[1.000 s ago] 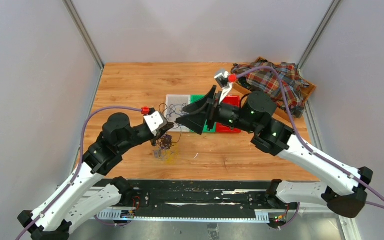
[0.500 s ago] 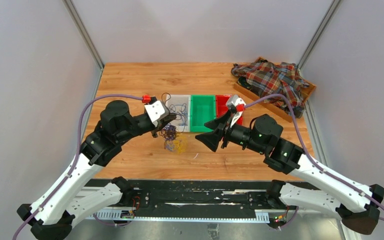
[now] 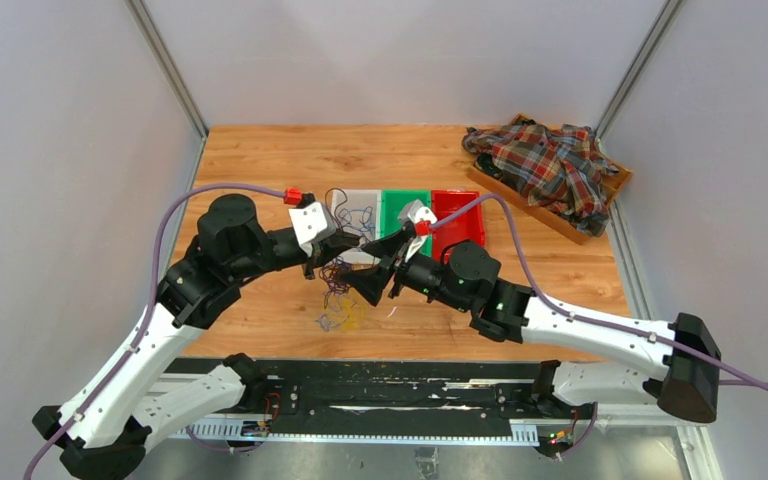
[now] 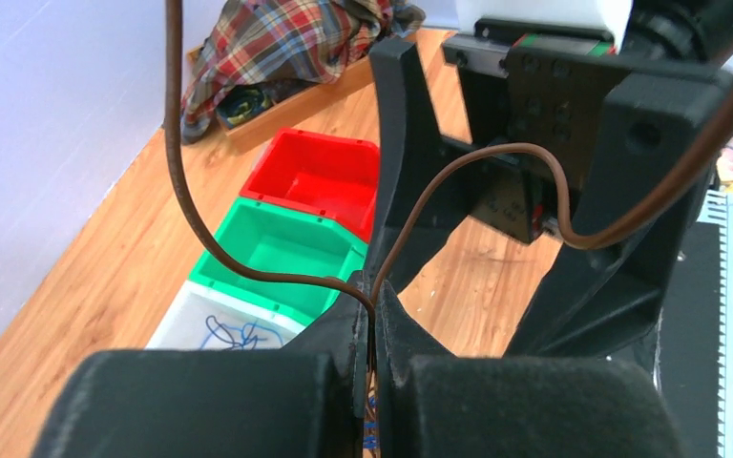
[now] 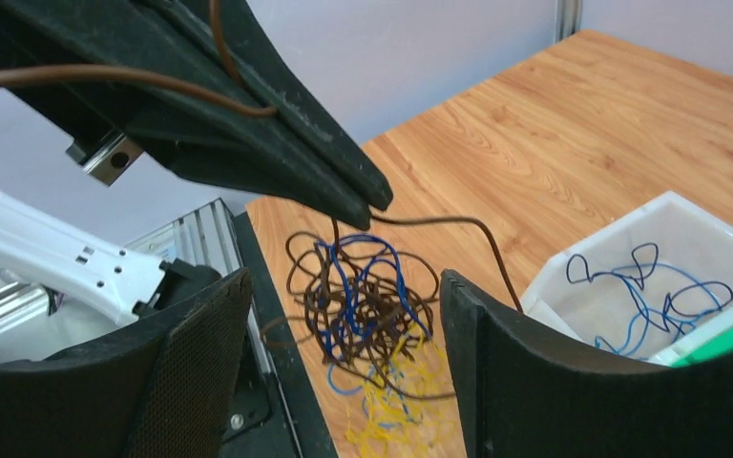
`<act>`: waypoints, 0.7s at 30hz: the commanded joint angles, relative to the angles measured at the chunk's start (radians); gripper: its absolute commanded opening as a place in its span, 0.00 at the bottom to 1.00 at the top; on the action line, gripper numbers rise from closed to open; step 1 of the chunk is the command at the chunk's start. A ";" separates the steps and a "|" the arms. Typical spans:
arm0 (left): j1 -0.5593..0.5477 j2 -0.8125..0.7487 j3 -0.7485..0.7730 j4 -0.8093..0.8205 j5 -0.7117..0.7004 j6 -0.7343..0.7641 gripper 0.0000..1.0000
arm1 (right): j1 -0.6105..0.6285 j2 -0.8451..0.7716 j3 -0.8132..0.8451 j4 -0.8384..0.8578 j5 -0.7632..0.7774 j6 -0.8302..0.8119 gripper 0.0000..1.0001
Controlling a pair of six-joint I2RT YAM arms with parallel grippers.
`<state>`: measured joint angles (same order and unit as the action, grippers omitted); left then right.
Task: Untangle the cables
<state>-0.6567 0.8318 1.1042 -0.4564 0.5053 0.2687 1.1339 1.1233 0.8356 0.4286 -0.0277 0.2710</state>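
The left gripper (image 3: 338,248) is clamped tight on a single brown wire, which shows pinched right at its fingertips in the left wrist view (image 4: 373,307). From that pinch the cables (image 3: 338,278) hang as a loose clump of dark brown and blue loops. Yellow strands (image 3: 346,316) are spread on the table (image 3: 260,160) at the near end of the clump. So the clump's long axis runs from the pinch at the far end down toward the near edge, brown and blue uppermost, yellow at the bottom. I can't quite tell from here whether the lower brown loops rest on the wood or hang just clear of it. One brown wire arcs off to the right from the pinch, toward the white bin (image 5: 673,239). That bin already has a few blue wires (image 5: 644,286) lying in it. The right gripper (image 3: 365,283) sits just right of the clump, its jaws spread wide and holding nothing. In its own wrist view the tangle (image 5: 363,315) lies straight ahead in the gap between its two fingers (image 5: 186,367), beyond their tips and not touching them. The green bin (image 3: 405,205) and red bin (image 3: 463,215) stand in a row to the right of the white one.
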 commanded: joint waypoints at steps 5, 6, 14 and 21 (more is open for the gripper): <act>0.005 0.011 0.064 0.038 0.063 -0.067 0.01 | 0.043 0.124 0.042 0.212 0.129 -0.020 0.70; 0.005 0.017 0.076 0.043 0.061 -0.087 0.01 | 0.043 0.138 0.044 0.229 0.138 -0.022 0.68; 0.005 0.062 0.186 0.038 0.112 -0.186 0.01 | 0.043 0.188 0.004 0.305 0.175 0.006 0.51; 0.005 0.087 0.261 0.047 0.017 -0.234 0.01 | 0.063 0.183 -0.112 0.301 0.292 0.031 0.52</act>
<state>-0.6567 0.9096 1.2892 -0.4557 0.5716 0.0750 1.1706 1.3045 0.7963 0.7216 0.1673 0.2916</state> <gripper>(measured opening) 0.020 0.519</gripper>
